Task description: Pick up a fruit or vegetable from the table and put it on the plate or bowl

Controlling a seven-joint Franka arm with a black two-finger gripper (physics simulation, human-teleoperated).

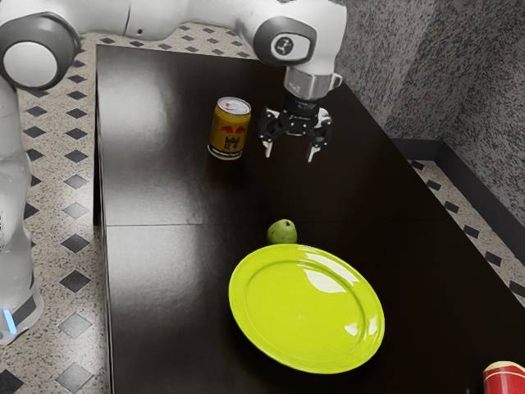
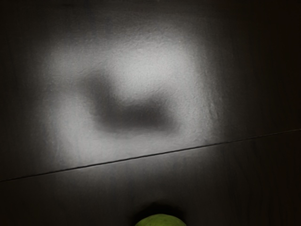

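Arm poised short of the fruit: a Franka arm's black gripper (image 1: 289, 153) hangs above the dark table (image 1: 164, 189) with its fingers spread and nothing between them. It is just beside a yellow drink can (image 1: 230, 128) that stands toward the table's far edge.

The small green pear (image 1: 282, 231) sits upright near the table's middle, close to the seam between the two tabletop panels. It is just beside the rim of a lime-green plate (image 1: 305, 310) lying toward the table's near edge; whether pear and rim touch cannot be told.

In the wrist view the pear (image 2: 157, 220) peeks in beyond the seam (image 2: 150, 155), and the hand's shadow falls on bare tabletop, which suggests the hand is not yet over the fruit. A red object (image 1: 504, 379) stands at the near corner on the exterior view's right.

The pick has not begun, and three risks stand out:
- The pear is rounded and tapered, so fingers closing off-centre or too high could squeeze it out and send it rolling.
- A descent on the plate's side could clip the rim and shove the plate.
- A careless swing could topple the can.
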